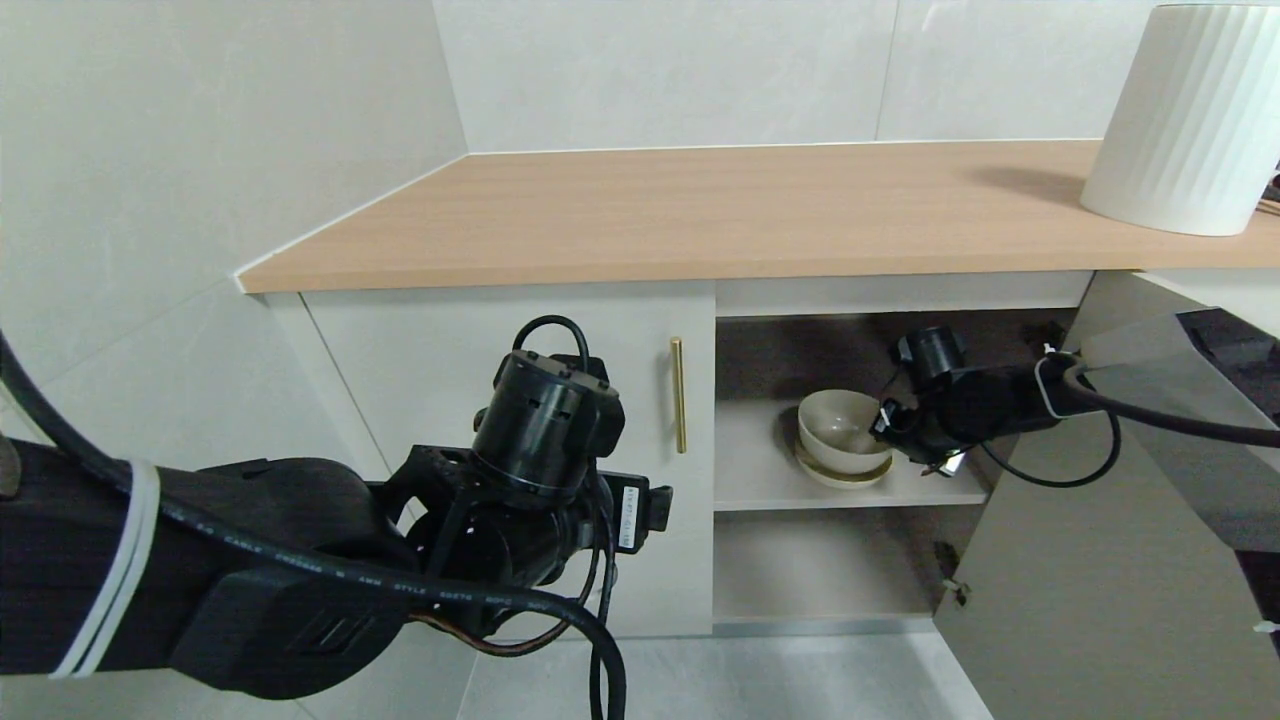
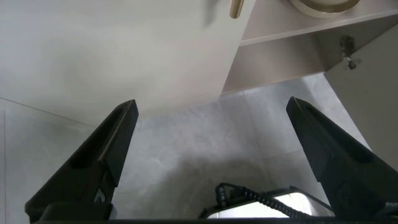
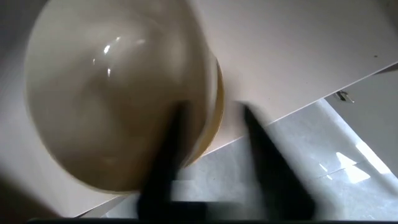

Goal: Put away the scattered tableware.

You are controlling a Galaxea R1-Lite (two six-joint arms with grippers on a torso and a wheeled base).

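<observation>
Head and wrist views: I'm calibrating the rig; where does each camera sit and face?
Head view: on the head, facing forward and down at the cabinet; both arms show.
Left wrist view: on that wrist, facing the floor; open left claw.
Right wrist view: on that wrist, facing the bowl; right claw straddles its rim.
Head and right wrist share the bowl.

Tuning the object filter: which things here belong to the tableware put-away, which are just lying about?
Job: beige bowl; plate under it; open cabinet shelf they sit on.
Lying about: white ribbed object on the countertop; closed cabinet door with brass handle.
</observation>
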